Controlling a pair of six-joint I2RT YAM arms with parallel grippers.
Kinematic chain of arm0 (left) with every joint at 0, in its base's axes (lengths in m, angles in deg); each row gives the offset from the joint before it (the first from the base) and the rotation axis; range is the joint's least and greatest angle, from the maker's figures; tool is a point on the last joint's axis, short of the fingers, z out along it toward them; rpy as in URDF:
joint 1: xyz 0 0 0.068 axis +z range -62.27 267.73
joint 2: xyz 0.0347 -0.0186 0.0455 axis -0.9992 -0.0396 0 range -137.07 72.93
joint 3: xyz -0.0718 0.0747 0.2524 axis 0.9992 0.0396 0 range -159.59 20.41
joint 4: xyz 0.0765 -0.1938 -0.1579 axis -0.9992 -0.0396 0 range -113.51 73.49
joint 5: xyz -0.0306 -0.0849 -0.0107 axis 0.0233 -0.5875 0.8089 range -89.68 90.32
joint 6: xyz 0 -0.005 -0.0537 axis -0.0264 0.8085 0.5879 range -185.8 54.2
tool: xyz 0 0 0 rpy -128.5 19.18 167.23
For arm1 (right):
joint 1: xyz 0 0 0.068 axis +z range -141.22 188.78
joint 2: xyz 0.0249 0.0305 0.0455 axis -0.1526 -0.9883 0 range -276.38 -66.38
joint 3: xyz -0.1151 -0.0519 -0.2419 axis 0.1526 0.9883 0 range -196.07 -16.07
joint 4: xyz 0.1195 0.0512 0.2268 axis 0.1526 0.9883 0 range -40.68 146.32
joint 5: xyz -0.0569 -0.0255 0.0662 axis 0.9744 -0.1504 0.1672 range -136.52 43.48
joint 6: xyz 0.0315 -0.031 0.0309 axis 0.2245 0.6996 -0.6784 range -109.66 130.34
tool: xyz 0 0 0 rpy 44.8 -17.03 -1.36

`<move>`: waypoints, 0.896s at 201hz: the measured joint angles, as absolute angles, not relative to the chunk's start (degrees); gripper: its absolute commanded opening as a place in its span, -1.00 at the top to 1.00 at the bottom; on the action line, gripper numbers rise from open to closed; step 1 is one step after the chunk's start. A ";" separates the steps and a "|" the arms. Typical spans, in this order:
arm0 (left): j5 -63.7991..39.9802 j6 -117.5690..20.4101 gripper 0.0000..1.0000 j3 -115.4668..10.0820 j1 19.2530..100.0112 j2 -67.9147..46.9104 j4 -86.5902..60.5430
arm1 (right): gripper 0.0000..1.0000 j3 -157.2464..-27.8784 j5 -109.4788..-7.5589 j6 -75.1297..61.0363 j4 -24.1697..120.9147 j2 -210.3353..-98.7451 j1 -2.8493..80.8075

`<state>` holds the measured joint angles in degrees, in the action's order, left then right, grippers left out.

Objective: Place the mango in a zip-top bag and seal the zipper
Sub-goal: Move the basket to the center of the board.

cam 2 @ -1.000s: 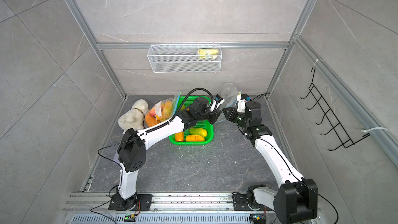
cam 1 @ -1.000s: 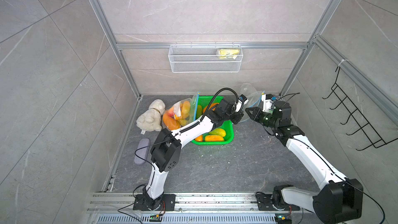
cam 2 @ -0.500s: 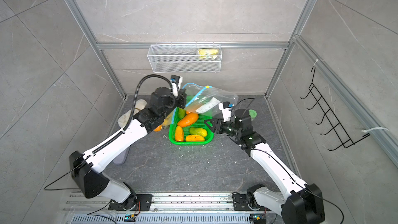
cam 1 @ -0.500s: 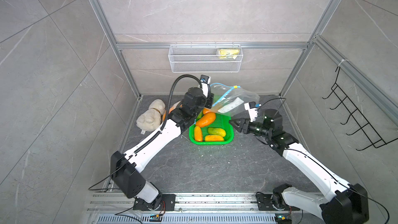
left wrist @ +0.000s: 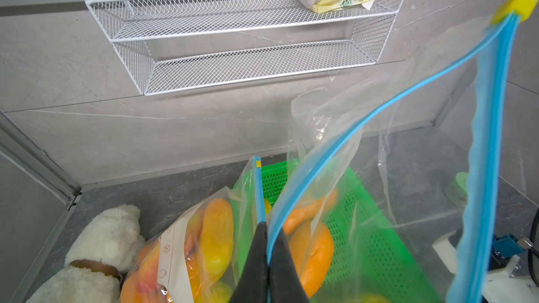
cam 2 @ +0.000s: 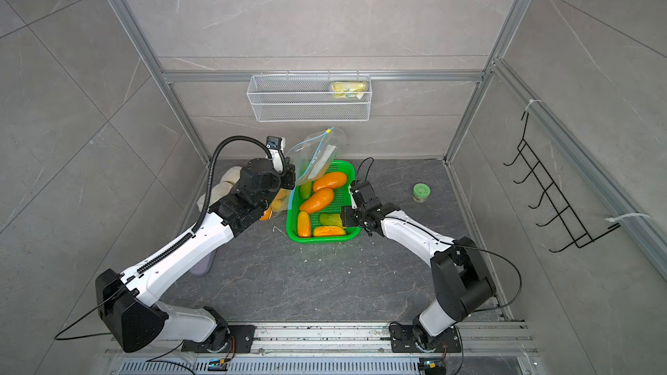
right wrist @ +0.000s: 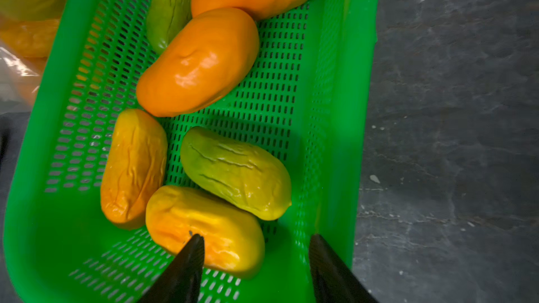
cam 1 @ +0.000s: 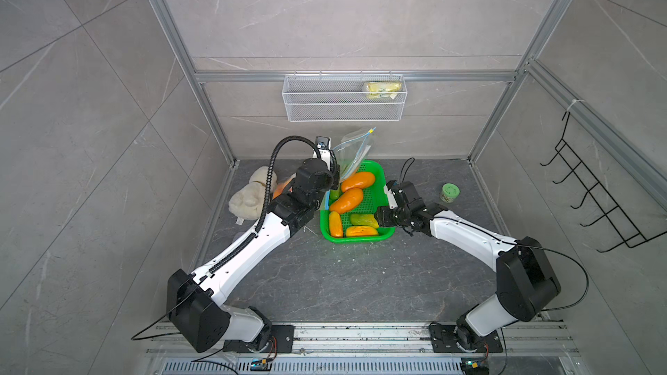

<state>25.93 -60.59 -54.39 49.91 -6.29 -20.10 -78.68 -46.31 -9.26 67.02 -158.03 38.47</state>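
The grey stone worktop fills the cell, with a white wire shelf on the back wall above it. Toward the back sits a green basket. Over its far end hangs a clear zip-top bag with its mouth gaping. A white plush toy lies by the left wall. Six mangoes, orange, yellow and green, lie in the basket. The left claw is pressed together on the bag's blue zipper strip, holding the bag up. The right claw hovers over the basket's near corner with its fingers spread apart. One fingertip is over a yellow mango, the other is by the side wall. A small green jar stands well off to the right.
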 measured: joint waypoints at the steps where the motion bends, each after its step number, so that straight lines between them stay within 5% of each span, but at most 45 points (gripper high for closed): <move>1: 25.93 -60.56 1.00 -54.35 49.93 -6.27 -20.10 | -0.18 -78.75 -46.01 -9.21 67.13 -158.12 38.51; 83: 26.41 -60.19 1.00 -53.96 50.72 -0.50 -20.21 | -0.29 -82.97 -35.91 -7.60 73.53 -155.43 38.60; 119: 26.89 -60.15 1.00 -53.56 50.85 0.42 -19.77 | -0.27 -90.29 -34.33 -6.48 75.08 -162.32 38.36; 146: 26.93 -59.93 1.00 -51.86 51.13 0.42 -19.95 | -0.08 -91.23 -34.99 -6.50 75.50 -167.69 36.11; 180: 27.70 -59.34 1.00 -50.17 51.13 0.48 -19.69 | 0.49 -90.48 -38.29 -6.42 74.93 -169.11 32.22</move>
<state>27.70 -59.34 -50.17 51.13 0.48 -19.69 -90.48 -38.29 -6.42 74.93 -169.11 32.22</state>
